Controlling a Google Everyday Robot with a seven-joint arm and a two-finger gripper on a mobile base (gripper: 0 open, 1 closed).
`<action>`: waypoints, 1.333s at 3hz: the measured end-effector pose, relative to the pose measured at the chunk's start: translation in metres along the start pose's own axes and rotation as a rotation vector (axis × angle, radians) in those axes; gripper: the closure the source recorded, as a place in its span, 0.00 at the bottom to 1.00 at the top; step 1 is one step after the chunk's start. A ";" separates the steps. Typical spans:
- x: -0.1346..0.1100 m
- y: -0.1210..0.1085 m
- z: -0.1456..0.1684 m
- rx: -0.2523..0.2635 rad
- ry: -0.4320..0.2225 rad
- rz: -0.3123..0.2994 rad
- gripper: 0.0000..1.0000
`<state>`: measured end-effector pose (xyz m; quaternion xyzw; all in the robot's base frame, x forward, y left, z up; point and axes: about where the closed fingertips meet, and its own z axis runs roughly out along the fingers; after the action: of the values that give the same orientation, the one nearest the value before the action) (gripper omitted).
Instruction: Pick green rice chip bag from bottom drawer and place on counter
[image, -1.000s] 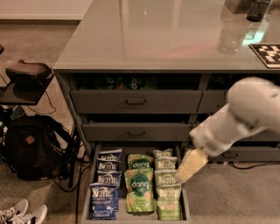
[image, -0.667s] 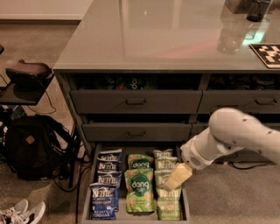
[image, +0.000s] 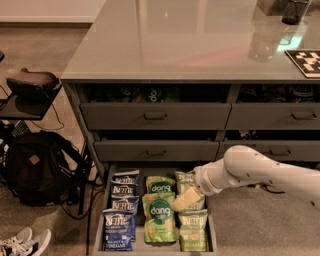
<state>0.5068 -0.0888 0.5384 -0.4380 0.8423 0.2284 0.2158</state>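
Now, tabletop: the large, flat, glossy grey tabletop (image: 190, 45) fills the upper picture. Its near stretch is open and reflective, with a dark cup (image: 295, 11) and a black-and-white checkered board (image: 306, 62) only at the far right.
Arm: the white, rounded robot arm (image: 260, 172) comes in from the right edge, low in front of the cabinet.
Backpack: a black fabric backpack (image: 37, 167) sits on the floor to the left, apart from the open drawer's left wall.
Upper drawers: two dark grey drawer fronts with slim bar handles (image: 155, 116) are stacked directly above the open drawer.
Bottom drawer: the wide, shallow dark grey bottom drawer (image: 100, 225) stands open from above. Three columns of bags fill it wall to wall.
Blue bags: blue "Kettle" bags (image: 120, 215) overlap along the left wall.
Olive bags: paler olive-green bags (image: 192, 232) run along the right wall.
Green rice chip bag: the green rice chip bag (image: 160, 215), glossy with a dark round "dang" logo, lies flat in the middle column near the front, with a small gap between it and the blue column.
Gripper: the cream-coloured gripper (image: 186, 199) is down in the drawer at that bag's upper right corner, over the seam with the olive column. Whether it is released or clenched cannot be told.
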 end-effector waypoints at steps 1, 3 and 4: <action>0.001 -0.013 0.034 -0.020 -0.038 0.015 0.00; 0.002 -0.035 0.060 0.012 -0.074 0.010 0.00; 0.003 -0.060 0.096 0.009 -0.096 -0.014 0.00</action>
<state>0.5711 -0.0663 0.4476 -0.4312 0.8290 0.2439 0.2595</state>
